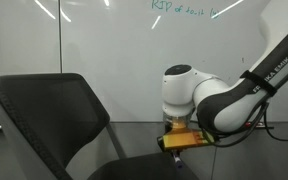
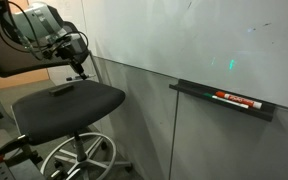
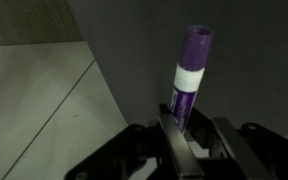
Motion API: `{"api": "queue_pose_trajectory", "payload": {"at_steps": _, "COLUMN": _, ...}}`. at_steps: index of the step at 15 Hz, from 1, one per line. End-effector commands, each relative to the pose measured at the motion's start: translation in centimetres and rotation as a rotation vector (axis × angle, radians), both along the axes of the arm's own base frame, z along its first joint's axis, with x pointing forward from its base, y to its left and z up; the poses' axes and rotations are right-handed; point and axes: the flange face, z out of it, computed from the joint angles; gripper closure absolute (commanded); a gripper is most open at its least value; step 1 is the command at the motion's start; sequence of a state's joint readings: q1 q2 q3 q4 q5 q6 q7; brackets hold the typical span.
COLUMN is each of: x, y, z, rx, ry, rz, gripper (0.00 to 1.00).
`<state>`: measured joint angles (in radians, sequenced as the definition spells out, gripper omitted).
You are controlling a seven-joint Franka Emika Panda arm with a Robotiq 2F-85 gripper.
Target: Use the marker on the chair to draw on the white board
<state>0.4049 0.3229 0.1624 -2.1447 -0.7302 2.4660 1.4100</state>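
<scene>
Indoors, white board point(image 1: 104, 40), chair point(image 1: 54, 112), gripper point(image 3: 194, 135) clasping marker point(image 3: 191, 75)

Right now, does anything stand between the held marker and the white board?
Nothing visible does. The tool is shut on the marker and hangs above the chair seat, close to the board. An exterior view shows only open air between marker and board.

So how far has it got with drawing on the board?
Pickup looks done: the marker is clamped in the gripper, off the chair. In hand: it hangs close to the white board. Left: the drawing; no stroke shows near it.
</scene>
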Motion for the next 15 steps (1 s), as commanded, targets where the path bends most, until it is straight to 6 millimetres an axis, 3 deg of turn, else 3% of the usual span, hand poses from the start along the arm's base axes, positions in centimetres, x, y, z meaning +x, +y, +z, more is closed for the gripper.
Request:
{"api": "queue_pose_trajectory", "payload": {"at_steps": 1, "x": -0.1, "y": -1.6, "z": 3.8, "rx": 0.002, "ry": -0.001, "rz": 0.017, "gripper": 0.92}}
{"api": "queue_pose_trajectory", "payload": {"at_steps": 8, "x": 0.5, "y": -3.2, "z": 9.8, "rx": 0.016, "ry": -0.105, "rz": 0.058, "gripper": 0.92}}
{"api": "queue_pose_trajectory", "payload": {"at_steps": 15, "x": 1.9, "y": -3.9, "z": 13.5, "rx": 0.056, "ry": -0.214, "rz": 0.082, "gripper": 0.92}}
